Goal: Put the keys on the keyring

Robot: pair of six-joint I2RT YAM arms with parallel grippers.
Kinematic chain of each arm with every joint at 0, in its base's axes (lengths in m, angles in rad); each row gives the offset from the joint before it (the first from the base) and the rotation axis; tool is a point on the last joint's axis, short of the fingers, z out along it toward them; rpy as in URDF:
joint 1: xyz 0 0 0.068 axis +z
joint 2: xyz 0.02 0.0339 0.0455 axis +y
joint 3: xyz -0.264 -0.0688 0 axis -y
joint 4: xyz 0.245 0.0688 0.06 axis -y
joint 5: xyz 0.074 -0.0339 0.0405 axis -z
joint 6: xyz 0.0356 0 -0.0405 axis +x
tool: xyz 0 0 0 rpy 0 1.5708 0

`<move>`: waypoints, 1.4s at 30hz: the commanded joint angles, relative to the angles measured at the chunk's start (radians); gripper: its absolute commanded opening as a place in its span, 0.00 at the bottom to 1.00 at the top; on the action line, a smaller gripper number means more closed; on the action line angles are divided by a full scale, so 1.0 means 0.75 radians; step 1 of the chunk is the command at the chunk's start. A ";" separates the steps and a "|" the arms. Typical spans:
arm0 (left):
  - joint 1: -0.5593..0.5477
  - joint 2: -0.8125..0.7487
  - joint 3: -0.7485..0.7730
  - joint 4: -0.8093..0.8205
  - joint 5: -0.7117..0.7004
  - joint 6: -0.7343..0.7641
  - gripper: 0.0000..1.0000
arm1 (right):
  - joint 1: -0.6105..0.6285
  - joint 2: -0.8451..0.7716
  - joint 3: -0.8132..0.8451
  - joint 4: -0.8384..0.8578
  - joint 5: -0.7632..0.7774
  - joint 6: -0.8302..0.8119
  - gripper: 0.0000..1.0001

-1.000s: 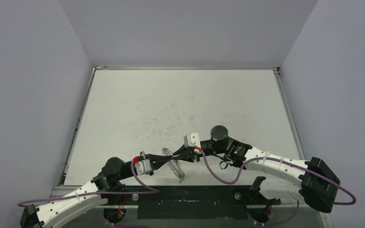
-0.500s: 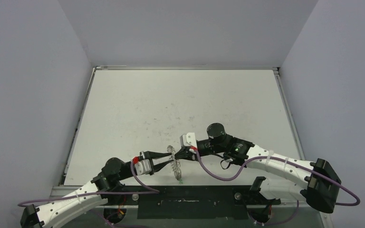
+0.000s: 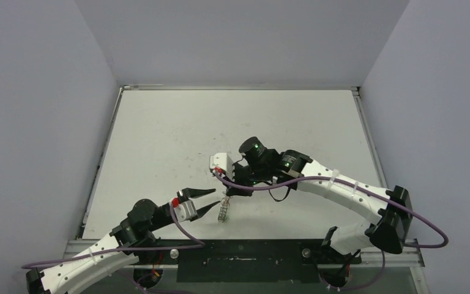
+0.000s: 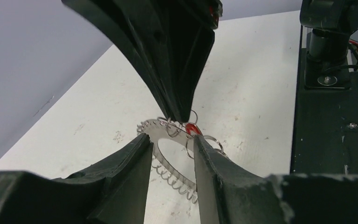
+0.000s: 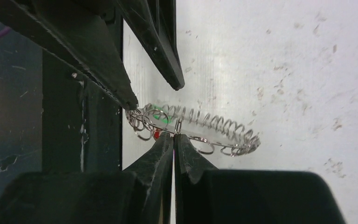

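**A:** From overhead, the left end effector (image 3: 215, 197) sat part open near the front edge of the table (image 3: 159, 135), nothing in it! Just off its tips, the keyring (image 3: 223, 209) showed edge-on beneath the right end effector (image 3: 229, 195).

**B:** And the right one's grip from up there?

**A:** Too small to call. On the left wrist camera, the two fingers (image 4: 130, 163) stood apart on either side of the keyring, and the right end effector came down onto its far rim, right by the red tag (image 4: 192, 128).

**B:** The right wrist camera settled it: fingers pressed together on one wire loop at the ring's near edge. Red tag just left of the pinch, green tag (image 5: 161, 115) behind it. One left fingertip sat at the ring's end; whether it touched, I couldn't tell.
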State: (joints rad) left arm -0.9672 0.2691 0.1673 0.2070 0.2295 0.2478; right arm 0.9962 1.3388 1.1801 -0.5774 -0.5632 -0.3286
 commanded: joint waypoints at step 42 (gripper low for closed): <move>-0.005 0.477 0.153 0.058 0.255 0.111 0.10 | 0.132 0.245 0.303 -0.366 0.066 -0.008 0.00</move>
State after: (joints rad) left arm -0.9672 0.6266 0.2466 0.2356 0.4007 0.3195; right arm 1.0870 1.5337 1.3582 -0.8951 -0.5037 -0.3321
